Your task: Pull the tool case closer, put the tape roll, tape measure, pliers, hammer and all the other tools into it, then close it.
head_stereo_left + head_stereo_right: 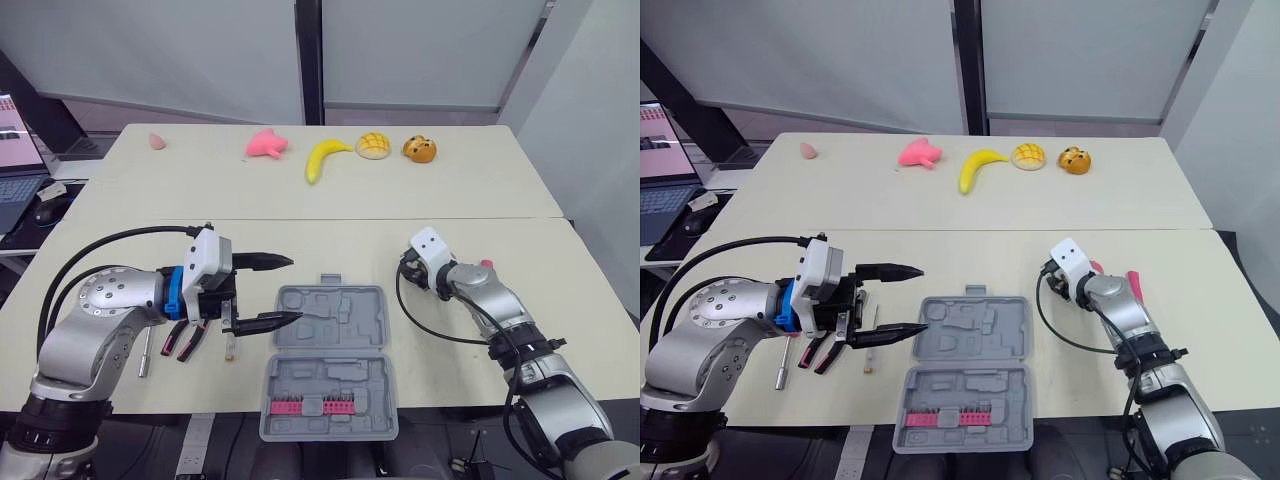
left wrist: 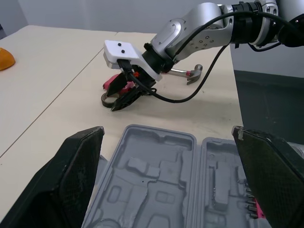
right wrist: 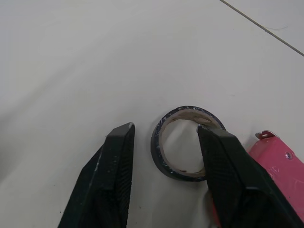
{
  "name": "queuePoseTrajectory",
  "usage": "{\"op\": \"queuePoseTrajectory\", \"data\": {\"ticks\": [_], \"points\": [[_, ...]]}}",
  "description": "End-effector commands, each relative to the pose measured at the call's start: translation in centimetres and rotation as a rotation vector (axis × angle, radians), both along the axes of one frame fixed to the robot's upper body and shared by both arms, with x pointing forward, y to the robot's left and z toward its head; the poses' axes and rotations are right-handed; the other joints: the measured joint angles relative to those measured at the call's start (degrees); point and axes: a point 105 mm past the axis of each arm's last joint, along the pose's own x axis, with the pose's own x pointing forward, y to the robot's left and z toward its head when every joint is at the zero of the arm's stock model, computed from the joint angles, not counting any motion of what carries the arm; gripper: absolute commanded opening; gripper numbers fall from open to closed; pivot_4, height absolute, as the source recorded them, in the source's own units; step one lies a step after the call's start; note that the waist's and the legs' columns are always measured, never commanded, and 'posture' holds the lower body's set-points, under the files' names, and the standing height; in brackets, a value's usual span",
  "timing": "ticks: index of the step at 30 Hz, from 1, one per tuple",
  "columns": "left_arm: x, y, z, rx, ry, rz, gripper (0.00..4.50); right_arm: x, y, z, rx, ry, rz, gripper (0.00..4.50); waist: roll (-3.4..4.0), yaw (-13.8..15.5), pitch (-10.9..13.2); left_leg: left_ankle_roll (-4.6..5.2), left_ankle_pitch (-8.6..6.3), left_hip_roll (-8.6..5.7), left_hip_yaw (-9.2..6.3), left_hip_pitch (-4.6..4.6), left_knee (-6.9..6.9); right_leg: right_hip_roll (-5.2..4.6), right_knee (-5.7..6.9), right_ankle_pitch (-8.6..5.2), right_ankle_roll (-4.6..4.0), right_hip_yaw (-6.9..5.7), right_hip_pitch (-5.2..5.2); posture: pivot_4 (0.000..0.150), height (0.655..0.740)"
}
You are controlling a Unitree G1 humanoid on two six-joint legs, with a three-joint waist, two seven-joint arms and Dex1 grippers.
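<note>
The grey tool case [image 1: 330, 345] lies open and flat at the table's front, with a red bit strip [image 1: 305, 405] in its near half. My left gripper [image 1: 292, 290] is open at the case's left edge, fingers pointing over the lid half. Red-handled pliers [image 1: 185, 340] and a screwdriver [image 1: 145, 355] lie under that arm. My right gripper [image 3: 164, 128] is closing low over the dark tape roll [image 3: 185, 142]; one finger overlaps the roll's rim. The pink tape measure [image 3: 280, 152] sits just beside the roll. The hammer [image 2: 187, 73] lies behind the right arm.
A small metal bit [image 1: 229, 350] lies left of the case. On the far table are a banana [image 1: 325, 157], a pink toy [image 1: 266, 144], a bun [image 1: 373, 145] and an orange toy [image 1: 419, 149]. A laptop [image 1: 15, 165] stands at the far left.
</note>
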Motion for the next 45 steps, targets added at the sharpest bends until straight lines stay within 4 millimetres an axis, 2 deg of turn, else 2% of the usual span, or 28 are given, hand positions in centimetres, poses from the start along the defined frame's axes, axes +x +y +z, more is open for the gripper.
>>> {"op": "queuePoseTrajectory", "data": {"ticks": [1, 9, 13, 17, 21, 25, 29, 34, 41, 45], "points": [[0.0, -0.3, 0.4, 0.009, -0.044, -0.008, 4.50, 0.6, 0.3, 1.1, 0.000, -0.049, 0.015, 1.34, 0.00, -0.01, 0.00, 0.00, 0.00, 0.00, 0.00, 0.00, 0.00, 0.00, 0.00, 0.00, 0.00, 0.00, 0.00, 0.150, 0.7255], [-0.1, 0.1, -0.4, 0.031, -0.037, 0.000, 4.50, 0.7, 0.4, 1.2, -0.007, -0.051, 0.023, 0.02, 0.00, -0.03, 0.00, 0.00, 0.00, 0.00, 0.00, 0.00, 0.00, 0.00, 0.00, 0.00, 0.00, 0.00, 0.00, 0.150, 0.7255], [0.2, 0.6, -0.6, 0.038, -0.041, 0.022, 4.50, 0.4, 0.9, 2.4, 0.018, -0.066, 0.056, 0.02, 0.03, -0.04, 0.02, 0.00, 0.00, 0.00, 0.00, 0.01, 0.00, 0.00, 0.01, 0.00, 0.00, 0.01, 0.00, 0.150, 0.7255], [0.5, 2.2, -0.5, 0.053, -0.039, 0.084, 4.50, -0.8, 1.8, 4.3, 0.054, -0.069, 0.121, 0.02, 0.07, -0.05, 0.04, 0.00, 0.00, 0.00, -0.01, 0.00, -0.01, 0.00, 0.01, 0.00, 0.00, -0.01, -0.01, 0.150, 0.7255], [0.6, 4.6, -0.8, 0.095, -0.018, 0.165, 4.50, -3.5, 4.5, 5.9, 0.116, 0.003, 0.246, 0.02, 0.09, -0.05, 0.05, 0.00, 0.00, 0.00, -0.05, 0.00, -0.04, 0.00, 0.01, 0.00, 0.00, -0.04, -0.02, 0.150, 0.7255], [0.3, 7.7, -1.5, 0.167, 0.027, 0.247, 4.50, -7.3, 10.1, 7.3, 0.219, 0.108, 0.452, 0.02, 0.13, -0.35, 0.08, 0.00, 0.00, 0.01, -0.07, -0.01, -0.05, 0.00, 0.02, 0.00, 0.00, -0.05, -0.04, 0.150, 0.7255], [0.3, 8.9, -1.7, 0.191, 0.041, 0.271, 4.50, -9.4, 14.4, 7.5, 0.280, 0.180, 0.568, 0.02, 0.15, -0.32, 0.09, 0.00, 0.00, 0.12, -0.11, -0.01, -0.04, 0.10, 0.03, -0.02, -0.02, -0.14, -0.04, 0.150, 0.7255], [0.0, 9.5, -2.0, 0.225, 0.045, 0.270, 4.50, -8.6, 18.2, 6.1, 0.248, 0.192, 0.601, 0.02, 0.12, 0.03, 0.07, 0.00, 0.00, 0.13, -0.10, -0.02, -0.02, 0.11, 0.00, -0.02, -0.02, -0.14, -0.04, 0.150, 0.7255], [-0.3, 9.9, -2.3, 0.235, 0.054, 0.279, 4.50, -7.6, 21.2, 4.9, 0.204, 0.187, 0.641, 0.02, 0.13, -0.17, 0.08, 0.00, 0.00, 0.19, -0.10, -0.16, -0.04, 0.16, 0.00, 0.04, -0.11, -0.17, -0.19, 0.150, 0.7255], [-0.4, 9.9, -2.4, 0.237, 0.057, 0.282, 4.50, -7.2, 21.9, 4.1, 0.178, 0.179, 0.650, 0.02, 0.14, -0.34, 0.08, 0.00, 0.00, 0.42, -0.10, -0.20, -0.06, 0.39, 0.00, 0.10, -0.22, -0.19, -0.26, 0.150, 0.7255]]}}
